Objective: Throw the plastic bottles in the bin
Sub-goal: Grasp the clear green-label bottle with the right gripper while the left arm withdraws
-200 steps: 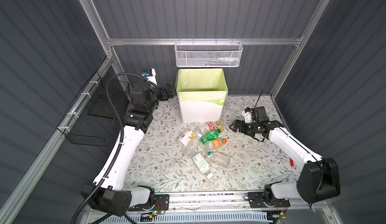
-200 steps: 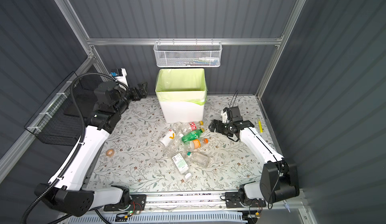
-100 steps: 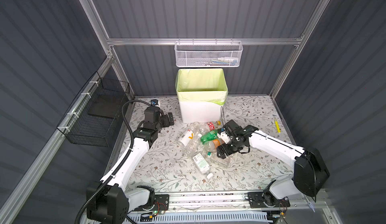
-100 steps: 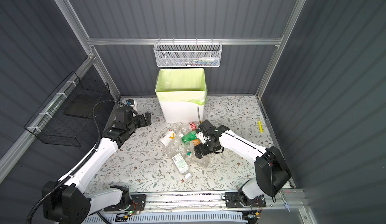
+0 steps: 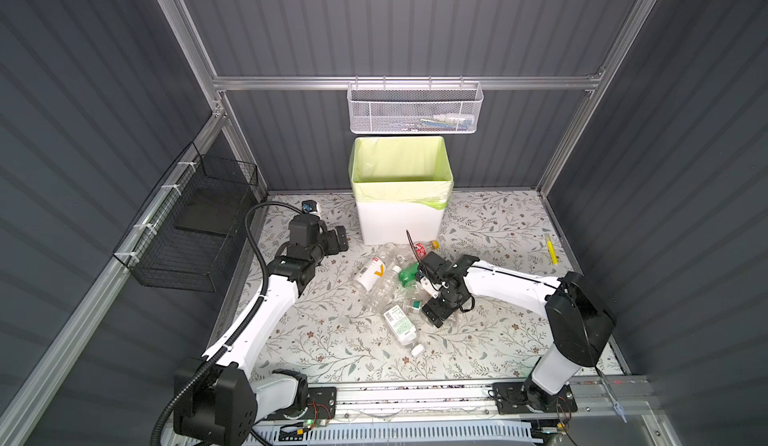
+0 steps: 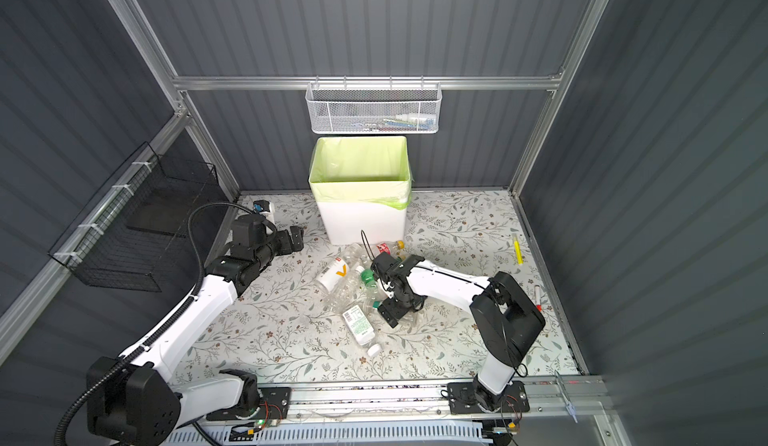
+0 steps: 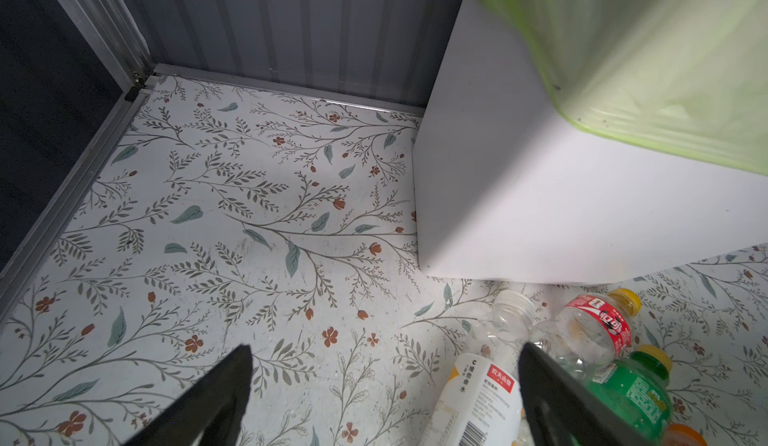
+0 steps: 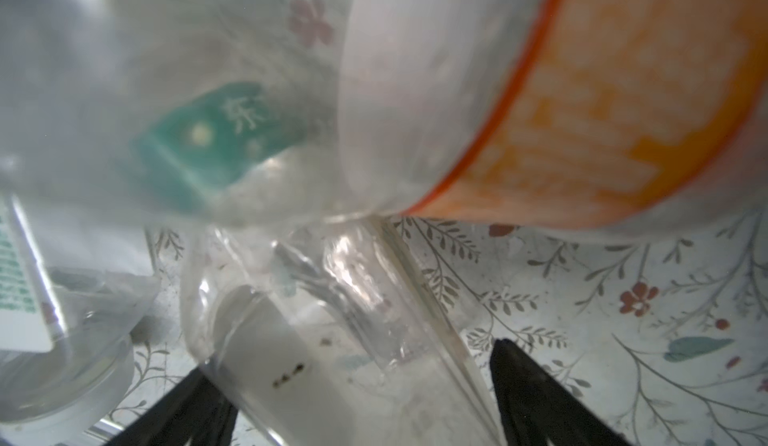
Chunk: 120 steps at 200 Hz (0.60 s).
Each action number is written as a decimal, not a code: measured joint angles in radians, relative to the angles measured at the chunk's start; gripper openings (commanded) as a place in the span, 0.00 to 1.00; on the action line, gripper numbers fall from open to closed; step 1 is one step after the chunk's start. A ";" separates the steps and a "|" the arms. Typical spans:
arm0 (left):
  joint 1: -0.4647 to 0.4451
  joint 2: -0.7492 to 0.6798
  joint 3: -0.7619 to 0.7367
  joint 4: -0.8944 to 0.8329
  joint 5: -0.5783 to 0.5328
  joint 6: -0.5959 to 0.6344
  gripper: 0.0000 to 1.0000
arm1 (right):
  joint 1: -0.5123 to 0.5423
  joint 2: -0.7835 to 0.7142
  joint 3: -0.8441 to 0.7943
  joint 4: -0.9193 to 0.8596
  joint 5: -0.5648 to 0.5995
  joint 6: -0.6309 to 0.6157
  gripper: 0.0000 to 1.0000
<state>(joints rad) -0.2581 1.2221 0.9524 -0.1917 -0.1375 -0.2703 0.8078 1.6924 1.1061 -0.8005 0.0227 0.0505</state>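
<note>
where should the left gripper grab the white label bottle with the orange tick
Probably across its labelled middle, from above. The white label bottle lies flat, cap toward the bin; the label section is straight-walled, and the floor beside it toward the left gripper is bare.

The space is enclosed on three sides by dark grey ribbed wall panels (image 5: 395, 19), which are held in a frame of silver aluminium bars (image 5: 291, 83). From the horizontal bar on the back wall a long white mesh basket (image 5: 411, 111) is hung; small items are seen inside it, too small to be told apart. A black wire basket (image 5: 187, 231) is fixed with white ties to the rail of the left wall. The floor is covered by a white sheet printed with grey-green leaves and small red-brown flowers (image 5: 498, 223). Near its right edge a yellow pen (image 5: 551, 249) is laid, and in a top view a white marker with a red tip (image 6: 537, 296) is seen nearer the front. The front edge is closed by a silver aluminium rail (image 5: 415, 394). Even, soft light is cast throughout.
</note>
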 measured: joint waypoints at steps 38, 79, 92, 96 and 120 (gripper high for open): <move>0.000 0.002 -0.013 0.006 0.009 -0.003 0.99 | 0.029 -0.011 -0.016 0.026 0.000 -0.023 0.69; 0.002 0.005 -0.024 0.006 0.015 -0.003 0.99 | 0.032 -0.097 -0.059 0.019 -0.006 -0.026 0.58; 0.004 0.006 -0.028 0.007 0.019 -0.003 0.99 | 0.032 -0.129 -0.068 0.013 -0.009 -0.024 0.56; 0.005 0.007 -0.029 0.006 0.020 -0.003 1.00 | 0.032 -0.140 -0.070 0.010 -0.012 -0.024 0.56; 0.005 0.016 -0.033 0.007 0.031 -0.003 1.00 | 0.032 -0.201 -0.084 0.003 -0.019 -0.011 0.53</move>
<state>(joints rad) -0.2535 1.2381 0.9192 -0.1844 -0.1070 -0.2733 0.8394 1.4914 1.0218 -0.7971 0.0036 0.0395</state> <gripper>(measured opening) 0.994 0.577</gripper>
